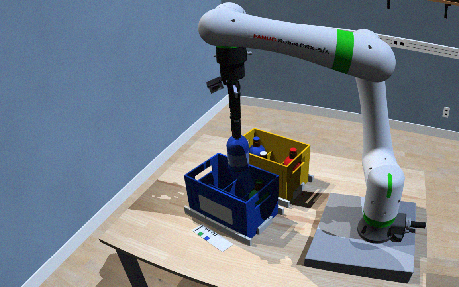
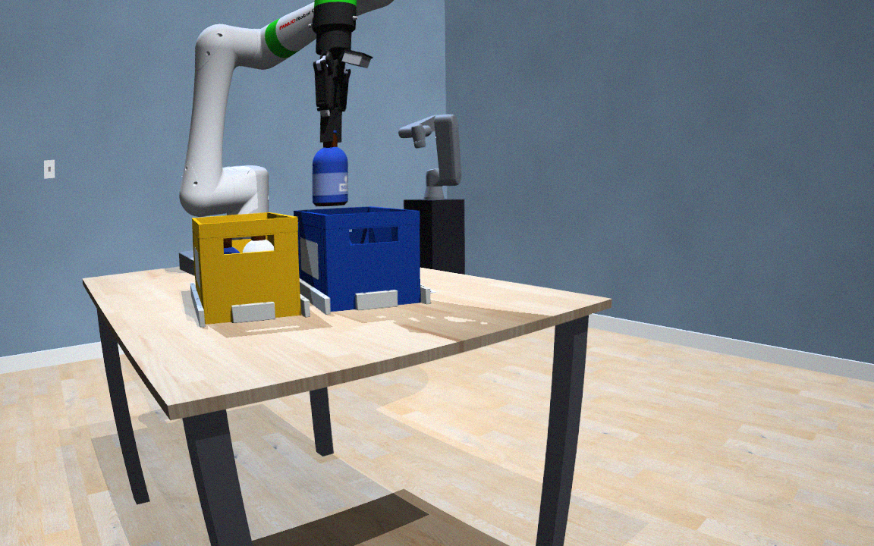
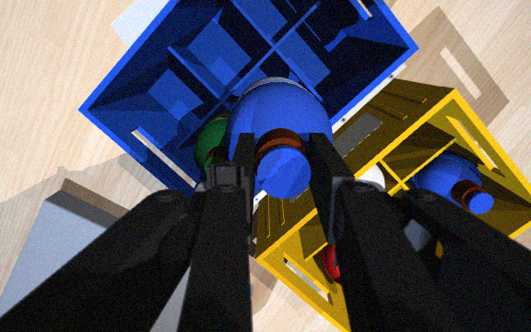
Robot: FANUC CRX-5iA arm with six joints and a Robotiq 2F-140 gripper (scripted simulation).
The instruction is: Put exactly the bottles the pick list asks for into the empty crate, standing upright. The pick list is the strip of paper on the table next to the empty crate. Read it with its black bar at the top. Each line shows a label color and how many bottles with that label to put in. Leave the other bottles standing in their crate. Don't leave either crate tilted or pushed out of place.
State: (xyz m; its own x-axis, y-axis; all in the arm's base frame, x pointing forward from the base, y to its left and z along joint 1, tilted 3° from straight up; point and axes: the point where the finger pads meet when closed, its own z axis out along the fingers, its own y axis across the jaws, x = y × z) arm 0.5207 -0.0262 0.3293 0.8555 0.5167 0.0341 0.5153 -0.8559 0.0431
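My gripper (image 1: 236,136) (image 2: 331,139) (image 3: 281,156) is shut on the neck of a blue bottle (image 1: 237,151) (image 2: 329,177) (image 3: 279,108). The bottle hangs upright above the blue crate (image 1: 240,222) (image 2: 359,274) (image 3: 130,59), its base just over the rim in the exterior view. A green bottle (image 1: 253,193) (image 3: 210,138) stands in that crate's corner compartment. The yellow crate (image 1: 304,166) (image 2: 249,288) (image 3: 500,152) holds a blue-capped bottle (image 1: 256,149) (image 3: 445,177), a white bottle (image 2: 258,246) (image 3: 371,176) and a red bottle (image 1: 288,161) (image 3: 331,264). The pick list (image 1: 221,244) shows green 1, blue 2.
Low grey stop blocks (image 1: 220,225) (image 2: 376,299) line the crates' bases. The crates stand close together. The robot's grey base plate (image 1: 363,256) (image 3: 58,249) lies beside them. The blue crate's dividers (image 3: 247,74) stand below the held bottle.
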